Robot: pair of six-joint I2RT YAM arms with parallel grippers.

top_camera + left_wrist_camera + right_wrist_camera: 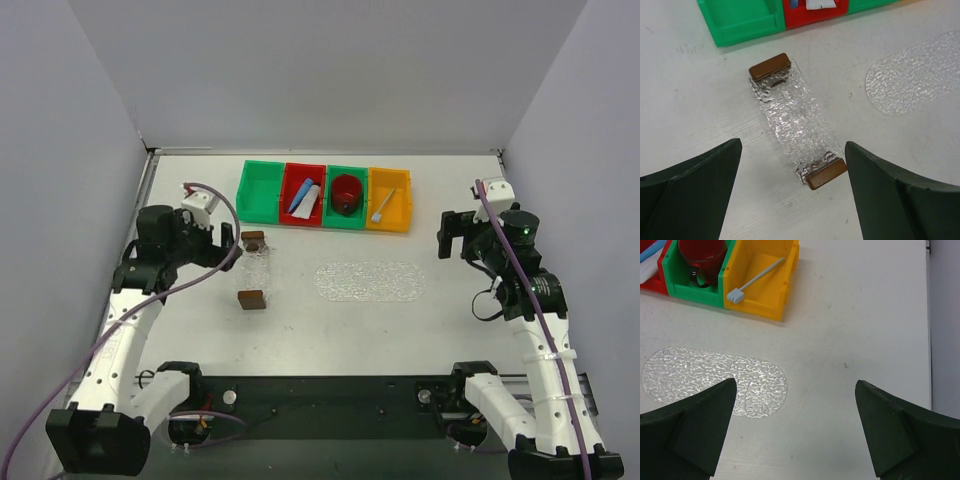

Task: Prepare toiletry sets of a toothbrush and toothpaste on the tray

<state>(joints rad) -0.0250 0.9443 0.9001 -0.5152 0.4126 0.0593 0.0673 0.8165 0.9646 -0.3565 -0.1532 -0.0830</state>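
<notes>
We see the small clear plastic tray with a brown wooden block at each short end (253,270) lying on the white bench (440,330), left of the flat oval clear bubbly mat (370,281). The left fingers (722,162) are spread wide, holding nothing, and frame the tray's near block in the wrist view. The right fingers (720,402) also gape fully, holding nothing, over bare bench right of the mat. At the back, the slim white toothbrush (383,207) lies slantwise in the yellow plastic bin (401,214). The bright blue toothpaste tube (299,199) and the white toothpaste tube (310,204) rest side by side in the red plastic bin (291,186). A dark red cup (346,193) sits in the green bin between them.
</notes>
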